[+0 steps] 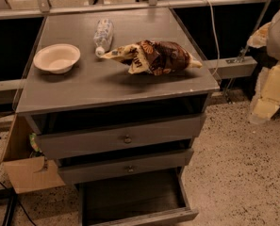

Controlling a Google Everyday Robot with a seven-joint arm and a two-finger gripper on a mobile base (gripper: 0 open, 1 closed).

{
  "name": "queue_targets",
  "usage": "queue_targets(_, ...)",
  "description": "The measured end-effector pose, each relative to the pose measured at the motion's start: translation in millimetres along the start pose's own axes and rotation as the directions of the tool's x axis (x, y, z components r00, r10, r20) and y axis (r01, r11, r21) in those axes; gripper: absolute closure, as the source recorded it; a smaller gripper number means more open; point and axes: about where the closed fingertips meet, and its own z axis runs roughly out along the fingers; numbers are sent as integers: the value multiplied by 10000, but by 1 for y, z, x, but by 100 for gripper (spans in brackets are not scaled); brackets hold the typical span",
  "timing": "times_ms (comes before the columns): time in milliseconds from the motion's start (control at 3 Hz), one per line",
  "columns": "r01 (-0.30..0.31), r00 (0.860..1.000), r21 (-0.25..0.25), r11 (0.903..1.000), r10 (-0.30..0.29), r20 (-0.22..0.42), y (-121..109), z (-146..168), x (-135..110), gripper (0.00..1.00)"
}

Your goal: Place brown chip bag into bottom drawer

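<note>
The brown chip bag (153,57) lies on its side on the grey cabinet top (106,86), right of centre, with its pale yellow ends pointing left and right. The bottom drawer (135,194) is pulled out at the foot of the cabinet, and its dark floor is showing. My gripper (267,98) is a pale shape at the right edge of the view. It is beside the cabinet, well away from the bag and higher than the cabinet top. Nothing shows in it.
A white bowl (57,58) sits at the left of the cabinet top. A clear plastic bottle (103,36) lies behind the bag. The two shallower drawers (125,138) stand slightly ajar. A cardboard piece (31,173) leans at the lower left. A rail with a cable (215,32) runs behind, and the floor is speckled.
</note>
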Motion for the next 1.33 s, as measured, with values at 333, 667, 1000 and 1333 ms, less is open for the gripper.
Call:
queue_targets(333, 7, 10000, 26, 10000, -7, 13, 0, 0, -1, 0)
queue_targets(667, 303, 9967, 318, 9990, -325, 742, -6, 12, -16, 0)
queue_targets(1000, 594, 9857, 668, 9960, -691, 1534, -15, 27, -31, 0)
queue_targets(1333, 792, 9711, 1171, 9900, -1031, 2151, -27, 37, -42, 0)
